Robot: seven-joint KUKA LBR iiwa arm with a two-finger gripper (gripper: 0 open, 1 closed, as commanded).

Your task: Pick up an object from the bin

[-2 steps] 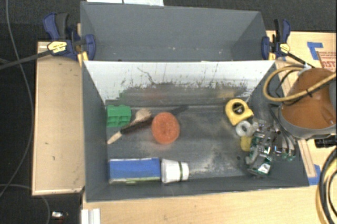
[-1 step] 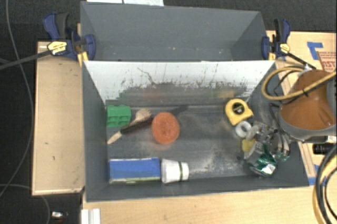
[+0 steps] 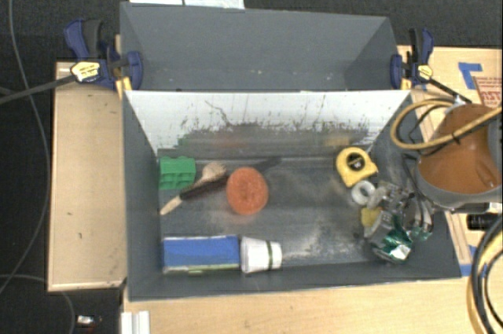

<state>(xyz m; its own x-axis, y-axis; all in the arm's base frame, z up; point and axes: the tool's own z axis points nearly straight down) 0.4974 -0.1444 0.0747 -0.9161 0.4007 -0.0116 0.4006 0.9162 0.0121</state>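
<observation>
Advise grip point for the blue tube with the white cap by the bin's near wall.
Probably the white cap, from straight above, closing across its width: the blue tube lies flat, lengthwise along the near wall, and the cap end has bare floor behind and beside it.

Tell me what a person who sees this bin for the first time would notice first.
The rusty-orange round disc in the middle of the bin stands out most, with a green block and a brush to its left. A blue tube with a white cap lies along the near wall. At the right, the claw hangs low beside a yellow tape measure.
</observation>
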